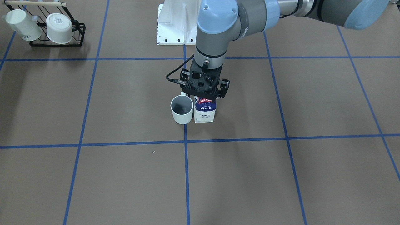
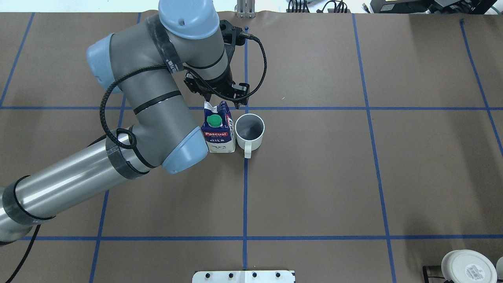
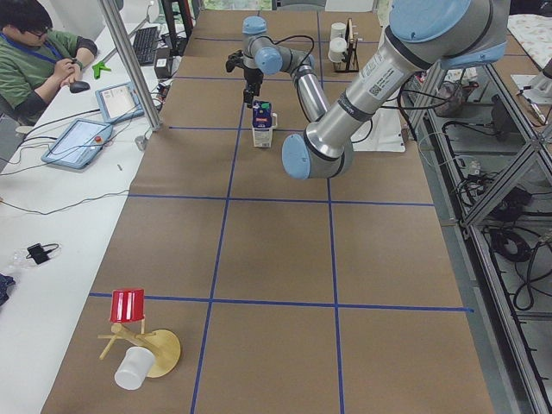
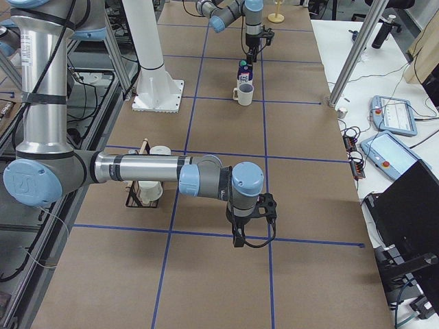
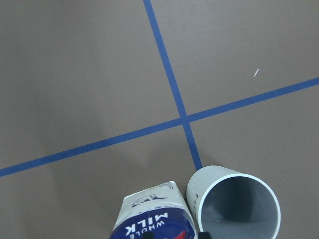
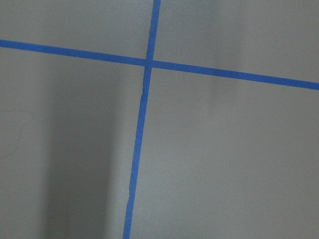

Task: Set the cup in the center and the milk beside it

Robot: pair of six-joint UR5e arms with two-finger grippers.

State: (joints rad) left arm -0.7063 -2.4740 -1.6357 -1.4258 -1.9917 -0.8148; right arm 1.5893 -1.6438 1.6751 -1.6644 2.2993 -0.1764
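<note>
The white cup [image 1: 182, 109] [image 2: 250, 133] stands upright on the centre blue tape line [image 1: 185, 134], its handle towards the robot. The milk carton [image 1: 204, 110] with its green cap [image 2: 214, 120] stands upright right beside it, nearly touching, on my left arm's side. My left gripper [image 1: 204, 93] hangs just above the carton top, open, with nothing in it. The left wrist view shows the carton top [image 5: 154, 219] and the cup's rim [image 5: 239, 204] to the right of it. My right gripper [image 4: 251, 236] shows only in the exterior right view, well above bare table; it is open.
A black wire rack [image 1: 56, 40] holding two other white cups [image 1: 59, 28] stands at one far corner [image 4: 144, 188]. The white robot base plate [image 1: 175, 28] is behind the cup. A red cup [image 3: 129, 306], a wooden stand and a white cup [image 3: 131, 369] lie at the left end.
</note>
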